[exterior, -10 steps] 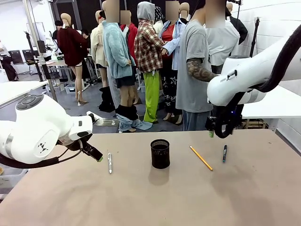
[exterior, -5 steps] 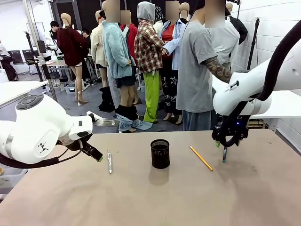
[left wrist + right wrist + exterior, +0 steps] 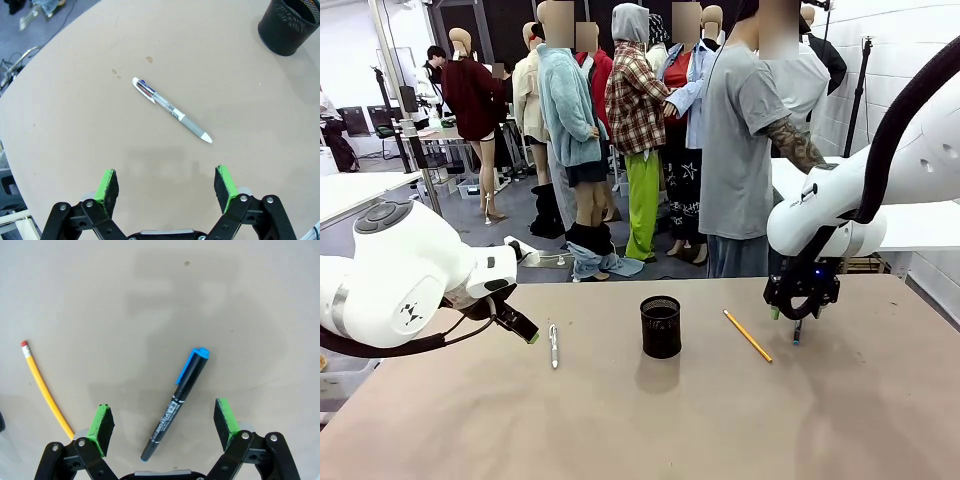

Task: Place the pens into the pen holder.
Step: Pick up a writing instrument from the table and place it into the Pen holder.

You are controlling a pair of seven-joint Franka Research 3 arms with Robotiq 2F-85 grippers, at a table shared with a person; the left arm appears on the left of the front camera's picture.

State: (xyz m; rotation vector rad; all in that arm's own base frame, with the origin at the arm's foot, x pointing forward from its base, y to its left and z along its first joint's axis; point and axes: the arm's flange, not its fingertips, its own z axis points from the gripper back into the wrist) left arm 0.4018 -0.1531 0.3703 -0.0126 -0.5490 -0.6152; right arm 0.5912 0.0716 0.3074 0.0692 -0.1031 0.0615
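Observation:
The black mesh pen holder (image 3: 661, 326) stands at the table's middle; its rim also shows at the top right of the left wrist view (image 3: 290, 27). A silver-white pen (image 3: 553, 345) lies left of it, ahead of my open left gripper (image 3: 167, 187), which hovers apart from the pen (image 3: 171, 110). An orange-yellow pencil (image 3: 748, 336) lies right of the holder. The blue-and-black pen (image 3: 176, 395) lies flat between the green pads of my open right gripper (image 3: 163, 425), which hangs low over it (image 3: 796, 330). The pencil (image 3: 46, 392) sits just outside the left pad.
A person in a grey shirt (image 3: 740, 140) stands at the far edge of the tan table (image 3: 650, 420), one arm near my right arm. Bare tabletop stretches across the front half.
My right arm has swung from behind the blue-and-black pen down over it, so its open fingers now straddle the pen. The left arm has stayed still.

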